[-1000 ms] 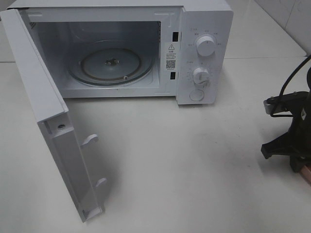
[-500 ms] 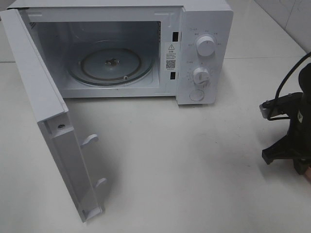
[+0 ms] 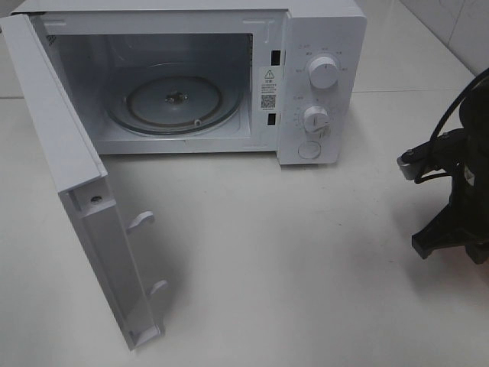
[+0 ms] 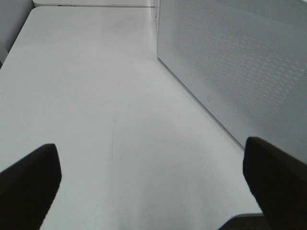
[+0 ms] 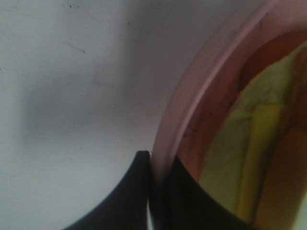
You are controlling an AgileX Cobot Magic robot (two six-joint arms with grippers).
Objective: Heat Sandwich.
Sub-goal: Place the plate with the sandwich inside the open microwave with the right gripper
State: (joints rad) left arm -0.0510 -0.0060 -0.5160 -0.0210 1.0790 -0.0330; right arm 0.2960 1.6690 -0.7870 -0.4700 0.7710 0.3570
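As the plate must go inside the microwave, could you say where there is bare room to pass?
The table is bare between the open door and the right gripper holding the pink plate; the turntable is empty. Tightest: the cavity mouth, between door and dials.

Worktop [image 3: 306,252]: a matt off-white surface fills nearly the whole scene. It is lit evenly from above, and the shadows on it are soft-edged and grey. A thin joint line [image 3: 405,92] crosses it at the far right, and a second joint [image 3: 11,98] crosses at the far left. In the far right corner, beyond the worktop's edge, is a pale tiled surface [image 3: 462,27] with grey grout lines; wall or floor cannot be told. In the left wrist view, a faint curved scratch [image 4: 113,129] marks the worktop.
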